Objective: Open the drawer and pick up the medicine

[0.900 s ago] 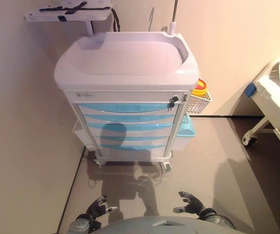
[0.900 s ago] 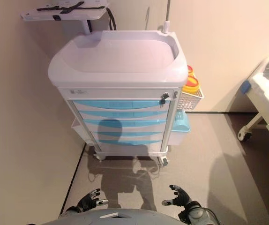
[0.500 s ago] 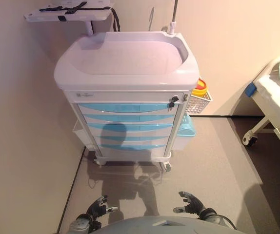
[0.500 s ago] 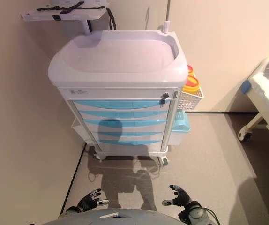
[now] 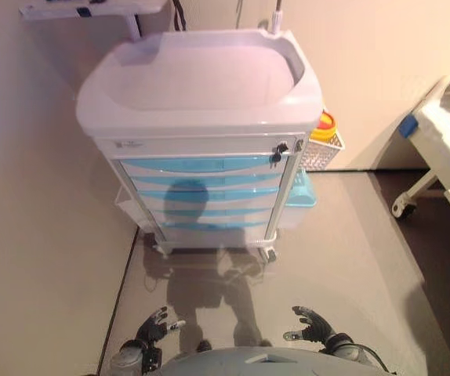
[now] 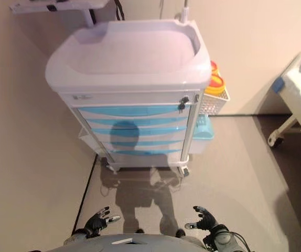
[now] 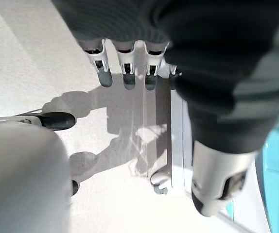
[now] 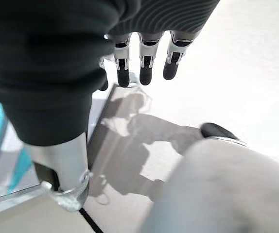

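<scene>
A white medical cart (image 5: 201,78) stands ahead against the wall, with several light-blue drawers (image 5: 201,180), all shut. A small lock with a key (image 5: 278,150) sits at the top right of the drawer front. No medicine shows. My left hand (image 5: 153,329) hangs low at the lower left, open and empty, far below the drawers. My right hand (image 5: 313,326) hangs low at the lower right, open and empty. In the wrist views the fingers (image 7: 125,68) of the left hand and the fingers (image 8: 144,63) of the right hand are straight over the floor.
A white wire basket (image 5: 321,150) with a yellow and red container (image 5: 324,127) hangs on the cart's right side, above a light-blue bin (image 5: 299,196). A shelf (image 5: 84,8) juts out at the upper left. A bed (image 5: 444,157) stands at the right. A wall runs along the left.
The whole picture has shifted: the cart looks larger and sits higher, so the camera has moved closer. Both hands stay low and open.
</scene>
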Available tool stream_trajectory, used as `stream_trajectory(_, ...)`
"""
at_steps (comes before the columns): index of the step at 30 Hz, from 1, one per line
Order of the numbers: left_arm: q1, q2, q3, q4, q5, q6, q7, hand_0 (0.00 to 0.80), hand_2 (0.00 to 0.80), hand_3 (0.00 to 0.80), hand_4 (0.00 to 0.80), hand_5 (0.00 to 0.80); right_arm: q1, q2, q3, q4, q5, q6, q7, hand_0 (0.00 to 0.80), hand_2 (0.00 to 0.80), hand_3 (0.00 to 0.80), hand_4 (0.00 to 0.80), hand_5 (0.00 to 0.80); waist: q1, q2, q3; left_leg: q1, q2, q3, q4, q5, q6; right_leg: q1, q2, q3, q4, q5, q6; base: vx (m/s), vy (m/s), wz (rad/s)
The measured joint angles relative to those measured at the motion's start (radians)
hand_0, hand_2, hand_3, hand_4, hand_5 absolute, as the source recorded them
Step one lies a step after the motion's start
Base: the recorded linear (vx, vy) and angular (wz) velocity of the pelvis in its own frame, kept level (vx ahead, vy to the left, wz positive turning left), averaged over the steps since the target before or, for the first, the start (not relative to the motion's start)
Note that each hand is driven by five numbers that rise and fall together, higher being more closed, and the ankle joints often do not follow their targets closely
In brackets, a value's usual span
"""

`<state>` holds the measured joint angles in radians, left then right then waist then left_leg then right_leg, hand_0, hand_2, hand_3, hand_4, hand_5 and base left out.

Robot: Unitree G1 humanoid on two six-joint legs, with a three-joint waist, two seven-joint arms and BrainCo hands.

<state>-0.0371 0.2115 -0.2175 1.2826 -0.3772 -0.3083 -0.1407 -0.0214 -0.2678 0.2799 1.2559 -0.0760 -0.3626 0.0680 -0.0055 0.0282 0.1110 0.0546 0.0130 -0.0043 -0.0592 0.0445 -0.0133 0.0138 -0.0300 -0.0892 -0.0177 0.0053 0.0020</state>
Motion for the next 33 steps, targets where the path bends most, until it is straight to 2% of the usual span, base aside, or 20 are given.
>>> stream_trajectory(5,-0.145,0.003,0.033,-0.011,-0.154,-0.029,-0.004,0.000,0.000,0.000,0.000,0.000,-0.081,-0.008,0.000,-0.001,0.043,-0.003,-0.018,0.000,0.000,0.000,0.000,0.000,-0.006,-0.007,0.116,-0.133,-0.003,0.017,0.086,0.000,0.001,-0.149,-0.009,0.006,0.111,-0.005,-0.002,-0.126,0.045,-0.12)
stream_trajectory(10,-0.275,0.014,0.061,-0.097,-0.327,-0.089,-0.034,0.000,0.000,0.000,0.000,0.000,-0.192,-0.015,0.005,-0.015,0.095,-0.007,-0.037,0.000,0.000,0.000,0.000,0.000,-0.020,-0.048,0.223,-0.305,-0.020,0.049,0.228,-0.027,0.006,-0.352,-0.015,0.051,0.291,-0.044,-0.001,-0.128,0.019,-0.16)
stream_trajectory(14,-0.345,0.022,0.085,-0.195,-0.472,-0.110,-0.067,0.000,0.000,0.000,0.000,0.000,-0.221,-0.029,0.009,-0.050,0.117,-0.007,-0.044,0.000,0.000,0.000,0.000,0.000,-0.031,-0.079,0.281,-0.419,-0.016,0.069,0.365,-0.075,0.012,-0.459,-0.012,0.081,0.387,-0.058,-0.001,-0.048,-0.004,-0.18)
stream_trajectory(18,-0.414,0.048,0.104,-0.287,-0.648,-0.111,-0.122,0.000,0.000,0.000,0.000,0.000,-0.226,-0.044,0.043,-0.100,0.137,-0.007,-0.043,0.000,0.000,0.000,0.000,0.000,-0.055,-0.102,0.298,-0.525,-0.011,0.071,0.488,-0.126,0.011,-0.547,0.003,0.111,0.443,-0.059,0.000,-0.050,-0.023,-0.21)
stream_trajectory(20,-0.461,0.062,0.110,-0.296,-0.734,-0.111,-0.142,0.000,0.000,0.000,0.000,0.000,-0.224,-0.045,0.050,-0.107,0.139,-0.004,-0.042,0.000,0.000,0.000,0.000,0.000,-0.069,-0.110,0.301,-0.564,-0.006,0.071,0.537,-0.143,0.019,-0.572,0.009,0.118,0.459,-0.056,0.005,-0.013,-0.038,-0.19)
stream_trajectory(24,-0.548,0.115,0.152,-0.312,-0.890,-0.110,-0.181,0.000,0.000,0.000,0.000,0.000,-0.220,-0.045,0.073,-0.172,0.175,-0.003,-0.042,0.000,0.000,0.000,0.000,0.000,-0.091,-0.147,0.319,-0.614,0.007,0.077,0.623,-0.185,0.019,-0.611,0.028,0.142,0.488,-0.055,0.007,0.015,-0.041,-0.25)
stream_trajectory(27,-0.611,0.162,0.185,-0.313,-0.973,-0.108,-0.220,0.000,0.000,0.000,0.000,0.000,-0.219,-0.041,0.090,-0.212,0.176,-0.003,-0.042,0.000,0.000,0.000,0.000,0.000,-0.106,-0.170,0.329,-0.643,0.025,0.078,0.682,-0.212,0.024,-0.624,0.044,0.153,0.503,-0.050,0.015,0.020,-0.058,-0.21)
stream_trajectory(31,-0.700,0.206,0.188,-0.316,-1.064,-0.096,-0.312,0.000,0.000,0.000,0.000,0.000,-0.192,-0.039,0.092,-0.238,0.178,-0.003,-0.041,0.000,0.000,0.000,0.000,0.000,-0.127,-0.197,0.331,-0.670,0.034,0.086,0.727,-0.236,0.030,-0.644,0.050,0.161,0.525,-0.052,0.018,0.048,-0.031,-0.10)
stream_trajectory(33,-0.730,0.219,0.188,-0.317,-1.097,-0.086,-0.354,0.000,0.000,0.000,0.000,0.000,-0.174,-0.037,0.092,-0.241,0.181,-0.005,-0.040,0.000,0.000,0.000,0.000,0.000,-0.131,-0.200,0.329,-0.676,0.038,0.085,0.744,-0.248,0.033,-0.644,0.054,0.162,0.525,-0.054,0.020,0.125,-0.006,-0.06)
